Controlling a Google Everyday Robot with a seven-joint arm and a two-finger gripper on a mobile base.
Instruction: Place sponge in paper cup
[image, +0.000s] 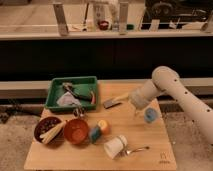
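The blue-teal sponge lies on the wooden table, between the orange bowl and a small orange fruit. The white paper cup lies tipped on its side just right of the sponge, near the front of the table. My gripper hangs at the end of the white arm over the right part of the table, well up and right of the sponge and next to a small blue cup.
A green tray with utensils stands at the back left. A flat grey block with a yellowish handle lies beside it. A dark bowl with a banana sits front left. A fork lies by the white cup.
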